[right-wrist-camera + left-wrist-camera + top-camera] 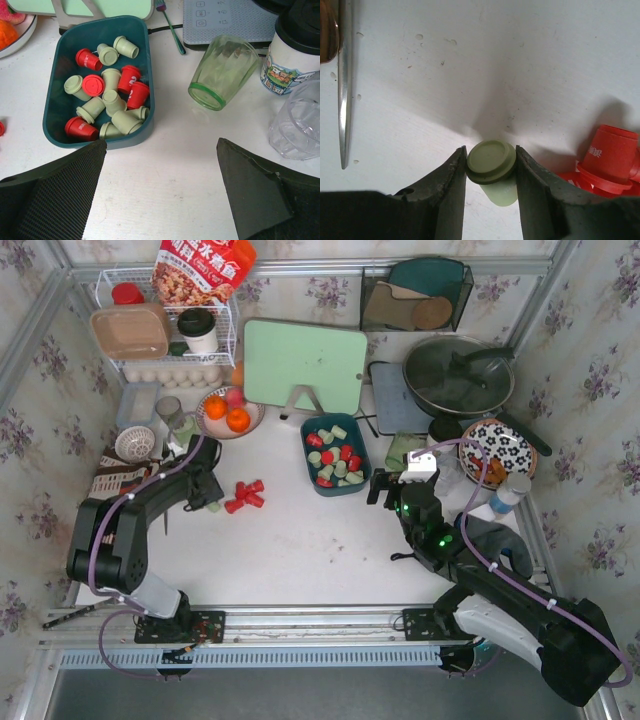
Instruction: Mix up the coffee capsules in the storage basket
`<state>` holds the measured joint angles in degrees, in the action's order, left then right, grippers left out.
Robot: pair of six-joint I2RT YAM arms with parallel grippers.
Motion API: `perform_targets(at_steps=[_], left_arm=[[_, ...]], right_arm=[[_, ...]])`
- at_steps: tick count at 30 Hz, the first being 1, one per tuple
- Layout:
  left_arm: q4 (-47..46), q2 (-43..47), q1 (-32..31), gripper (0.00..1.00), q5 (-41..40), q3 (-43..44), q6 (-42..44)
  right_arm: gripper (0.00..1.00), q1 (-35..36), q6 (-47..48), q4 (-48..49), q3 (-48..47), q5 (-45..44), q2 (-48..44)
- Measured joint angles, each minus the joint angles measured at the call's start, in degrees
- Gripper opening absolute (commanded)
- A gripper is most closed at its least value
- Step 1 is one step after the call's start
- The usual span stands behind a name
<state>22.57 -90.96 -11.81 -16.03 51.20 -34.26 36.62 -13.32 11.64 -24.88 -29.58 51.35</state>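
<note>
Left claw [491, 151] pinching one green capsule [491, 164]; right claw [161, 145] spread wide, holding nothing.
A finger presses each side of the capsule's lid, close to the white table [300, 540]. Loose red capsules [607, 160] lie just beside it. The teal basket [54, 95] sits mid-table near the right claw, with red and green capsules [112, 100] jumbled inside.
</note>
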Motion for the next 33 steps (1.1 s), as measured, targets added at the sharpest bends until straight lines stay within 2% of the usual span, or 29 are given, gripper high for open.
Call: perform_targets(at_steps=[8, 13, 19, 27, 33], left_arm=[[-0.02, 6.01, -0.07, 0.31, 0.87, -1.27, 0.17], [-1.16, 13.94, -0.11, 0.31, 2.43, -4.22, 0.22], [-5.11, 22.27, -1.11, 0.32, 5.9, -7.19, 1.27], [-12.41, 29.03, -5.05, 0.32, 8.37, -9.44, 6.43], [-19.32, 28.81, -7.45, 0.31, 10.01, -11.5, 9.88]], right_arm=[[1.0, 0.0, 0.0, 0.0, 0.0, 0.02, -0.02], [1.0, 0.0, 0.0, 0.0, 0.0, 0.02, -0.04], [1.0, 0.0, 0.0, 0.0, 0.0, 0.02, -0.04], [1.0, 0.0, 0.0, 0.0, 0.0, 0.04, -0.04], [1.0, 0.0, 0.0, 0.02, 0.0, 0.22, 0.09]])
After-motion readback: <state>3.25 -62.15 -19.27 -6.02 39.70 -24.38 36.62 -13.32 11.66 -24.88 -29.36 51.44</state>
